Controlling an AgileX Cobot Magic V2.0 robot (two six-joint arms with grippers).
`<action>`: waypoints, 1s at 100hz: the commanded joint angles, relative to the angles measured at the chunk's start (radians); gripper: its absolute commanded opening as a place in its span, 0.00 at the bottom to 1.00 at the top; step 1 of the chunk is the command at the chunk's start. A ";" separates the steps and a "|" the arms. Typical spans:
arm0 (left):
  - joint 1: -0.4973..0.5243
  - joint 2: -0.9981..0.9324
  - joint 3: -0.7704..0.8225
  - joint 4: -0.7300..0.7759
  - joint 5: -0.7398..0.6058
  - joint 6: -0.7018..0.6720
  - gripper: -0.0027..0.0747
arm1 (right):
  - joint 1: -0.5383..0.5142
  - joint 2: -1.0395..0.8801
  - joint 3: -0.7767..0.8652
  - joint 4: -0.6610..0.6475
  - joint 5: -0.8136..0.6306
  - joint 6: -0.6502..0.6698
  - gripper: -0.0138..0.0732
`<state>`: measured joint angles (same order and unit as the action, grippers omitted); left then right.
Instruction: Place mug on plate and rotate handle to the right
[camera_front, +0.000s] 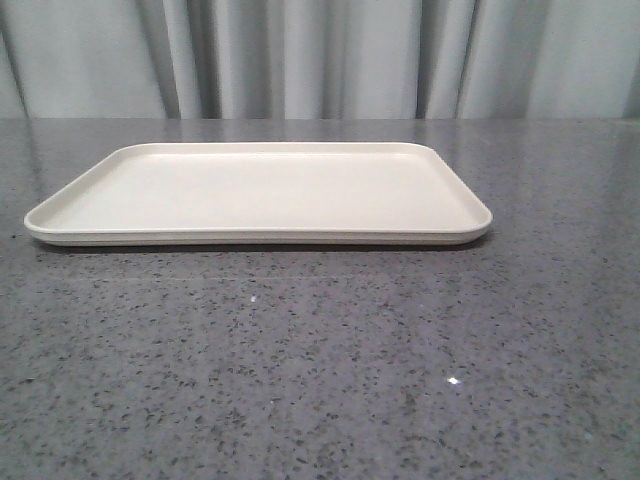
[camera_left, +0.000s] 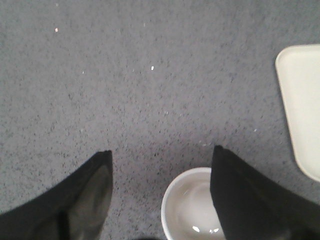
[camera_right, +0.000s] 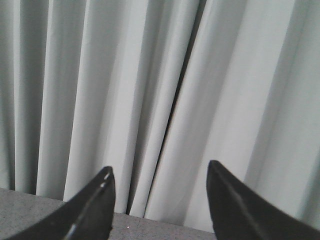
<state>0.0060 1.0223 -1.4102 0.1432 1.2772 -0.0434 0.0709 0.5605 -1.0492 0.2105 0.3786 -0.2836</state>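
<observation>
Mug (camera_left: 192, 207) sits on the gray table (camera_left: 150, 100), partly between the spread fingers of the left gripper (camera_left: 161, 152), apart from the bare plate (camera_left: 302, 100). Right gripper (camera_right: 160, 171), fingers also spread, faces the curtain (camera_right: 150, 75).

Grey speckled stone table (camera_front: 320, 380); pale pleated curtain (camera_front: 320, 60) behind.

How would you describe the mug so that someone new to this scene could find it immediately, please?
Start from the grey speckled table in the left wrist view, then look beneath the left gripper, whose jaws stand open. There the mug shows as a white round rim seen from above, one finger crossing it; the only other pale thing, the plate, is flat and rectangular.
</observation>
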 joint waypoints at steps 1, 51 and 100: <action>0.002 -0.008 0.037 0.024 -0.013 0.002 0.59 | 0.002 0.015 -0.031 -0.005 -0.067 -0.008 0.65; 0.002 -0.041 0.261 0.052 -0.015 0.002 0.59 | 0.002 0.015 -0.031 -0.005 -0.035 -0.008 0.65; 0.002 0.066 0.305 0.052 -0.046 0.002 0.59 | 0.002 0.015 -0.031 -0.005 -0.021 -0.008 0.65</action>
<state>0.0060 1.0753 -1.0814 0.1816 1.2588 -0.0396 0.0709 0.5605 -1.0492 0.2105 0.4277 -0.2836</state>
